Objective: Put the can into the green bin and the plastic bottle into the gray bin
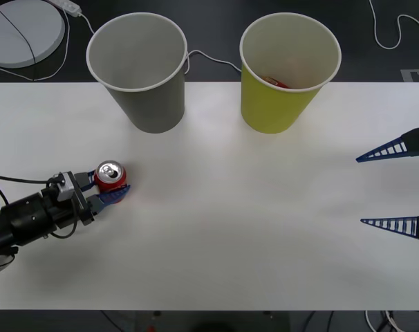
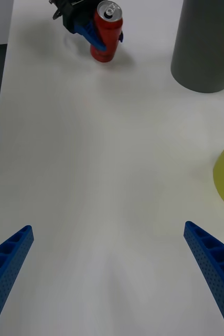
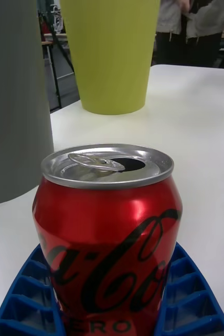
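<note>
The can [image 1: 110, 176] is small and red with a silver top, and it stands upright near the table's left side. My left gripper [image 1: 117, 185] is shut on the can, one blue finger on each side, as the left wrist view shows close up: can [image 3: 109, 231], gripper [image 3: 112, 317]. The gray bin [image 1: 142, 69] stands at the back, and the green bin [image 1: 285, 69] to its right has something red inside [image 1: 275, 81]. My right gripper [image 1: 396, 187] waits open at the table's right edge. From there the right gripper [image 2: 112, 273] faces the can [image 2: 106, 31]. The plastic bottle is out of view.
The white table [image 1: 251, 228] is bare between the two arms. Behind its back edge lie a round white disc [image 1: 23, 31] and white cables [image 1: 396, 34] on the dark floor.
</note>
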`<action>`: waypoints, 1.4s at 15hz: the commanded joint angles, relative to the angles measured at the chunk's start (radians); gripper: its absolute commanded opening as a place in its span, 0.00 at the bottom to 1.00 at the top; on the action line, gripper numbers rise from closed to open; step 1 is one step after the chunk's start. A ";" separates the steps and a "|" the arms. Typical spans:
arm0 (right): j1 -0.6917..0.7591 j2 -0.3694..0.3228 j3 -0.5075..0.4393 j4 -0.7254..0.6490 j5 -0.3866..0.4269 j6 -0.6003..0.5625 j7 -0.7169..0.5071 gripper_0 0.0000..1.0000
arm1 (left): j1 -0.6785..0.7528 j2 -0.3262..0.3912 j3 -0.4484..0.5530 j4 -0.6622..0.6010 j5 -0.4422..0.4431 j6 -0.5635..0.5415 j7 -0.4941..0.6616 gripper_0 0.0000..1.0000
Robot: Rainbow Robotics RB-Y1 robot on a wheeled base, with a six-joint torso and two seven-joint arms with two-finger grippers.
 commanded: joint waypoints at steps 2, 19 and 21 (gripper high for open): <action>0.000 0.000 0.000 0.000 0.000 0.000 0.000 1.00 | 0.006 0.048 0.000 -0.049 -0.026 0.000 0.042 0.00; 0.000 0.000 0.000 0.000 0.000 0.000 0.000 1.00 | 0.062 0.444 0.135 -0.696 -0.445 0.041 0.898 0.00; 0.000 0.000 0.000 0.000 0.000 0.000 0.000 1.00 | 0.062 0.467 0.164 -0.774 -0.514 0.061 1.006 0.00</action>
